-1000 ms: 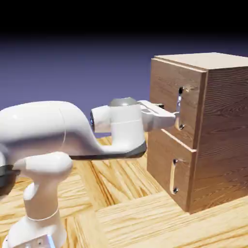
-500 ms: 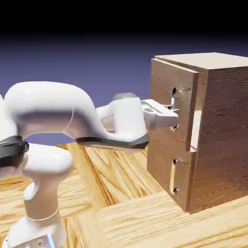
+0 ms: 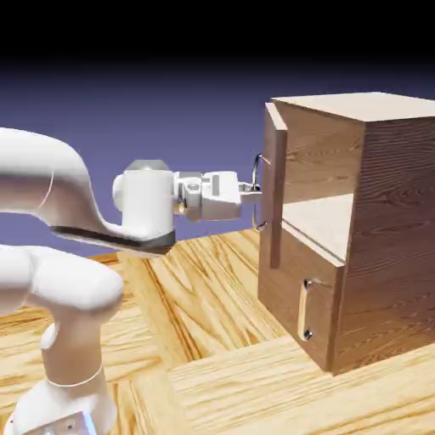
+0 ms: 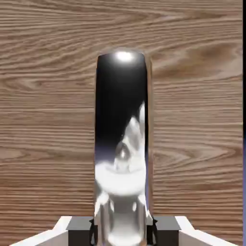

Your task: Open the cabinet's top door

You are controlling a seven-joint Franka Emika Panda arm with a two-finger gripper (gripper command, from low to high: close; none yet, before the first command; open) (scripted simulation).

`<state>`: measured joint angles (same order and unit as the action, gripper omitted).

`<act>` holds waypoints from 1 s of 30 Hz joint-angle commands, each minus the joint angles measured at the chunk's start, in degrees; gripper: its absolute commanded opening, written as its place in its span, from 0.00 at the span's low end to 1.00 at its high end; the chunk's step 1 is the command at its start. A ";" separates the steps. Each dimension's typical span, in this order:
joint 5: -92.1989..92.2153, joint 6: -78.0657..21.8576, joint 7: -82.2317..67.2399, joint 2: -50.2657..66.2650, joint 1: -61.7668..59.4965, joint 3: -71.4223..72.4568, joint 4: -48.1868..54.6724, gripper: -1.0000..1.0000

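The long vertical silver bar handle (image 4: pixel 121 144) was gripped by the white two-finger tool (image 3: pixel 246 194), and the brown wood-grain upper door (image 3: pixel 274 187) was swung wide from the boxy wood-grain cabinet (image 3: pixel 395 229).

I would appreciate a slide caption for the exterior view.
White robot arm holding the brown wood-grain top door open by its silver handle.

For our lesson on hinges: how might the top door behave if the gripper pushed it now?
The top door would probably swing back as one stiff panel, being flat, thick-edged wood. The gripper, closed on its handle, likely wouldn't slip off easily, though the shiny metal looks smooth.
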<state>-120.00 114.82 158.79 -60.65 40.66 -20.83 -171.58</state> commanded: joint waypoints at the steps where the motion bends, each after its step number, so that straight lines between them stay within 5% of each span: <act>1: 2.60 -2.09 -0.10 0.09 0.64 1.82 -0.31 0.00; 5: 10.47 -4.51 1.02 1.18 -1.58 9.96 -0.67 0.00; 19: 17.90 18.20 7.45 2.54 -30.58 32.21 1.17 0.00; 30: 36.21 34.45 3.68 -7.98 -51.55 52.59 0.60 0.00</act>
<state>-83.83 149.33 162.49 -68.63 -10.89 31.75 -170.98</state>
